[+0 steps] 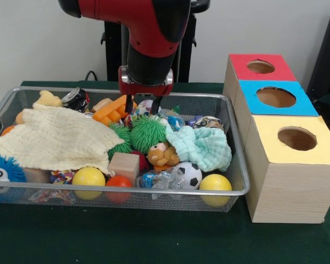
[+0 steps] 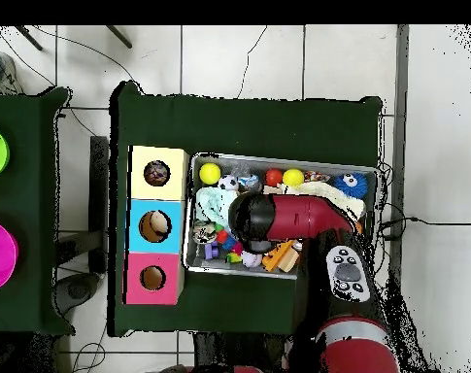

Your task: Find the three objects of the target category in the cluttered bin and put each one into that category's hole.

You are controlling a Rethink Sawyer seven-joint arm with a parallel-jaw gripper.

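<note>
Starting at the near edge in the front view, the wire mesh bin (image 1: 237, 192) sits on the dark green table (image 1: 154, 236), its front wall partly veiling a yellow ball (image 1: 88, 177), an orange-red ball (image 1: 119, 182), a crumpled clear wrapper (image 1: 159, 179), a small soccer ball (image 1: 190, 174) and a second yellow ball (image 1: 215, 183). A blue spiky toy (image 1: 3, 169) with one eye is cut off at the left edge. Just behind, a wooden block (image 1: 124, 166) sits apart from a small plush figure (image 1: 162, 155). The pale-yellow waffle cloth (image 1: 55, 140) spreads over the left half of the bin and hides whatever lies beneath it, while the mint-green waffle cloth (image 1: 201, 147) is bunched at the right. Between them sit green spiky balls (image 1: 146, 133). Only a scrap of multicoloured print (image 1: 60, 176) peeks out below the yellow cloth's near edge, too small to say whether it is one of the floral cloth pieces; the rest of them cannot be made out. Farther back, the gripper (image 1: 142, 104) hangs over the bin's far middle, its two dark fingers (image 1: 128, 104) pointing down with a gap between them and nothing held. Orange blocks (image 1: 113, 108) and a dark can (image 1: 76, 99) lie near the back wall. At the right stands the box with the yellow top, its round hole (image 1: 297, 138) dark and open; the blue-topped box (image 1: 276, 97) and red-topped box (image 1: 260, 66) stand behind it. From overhead, the red arm (image 2: 297, 216) covers much of the bin's middle.
</note>
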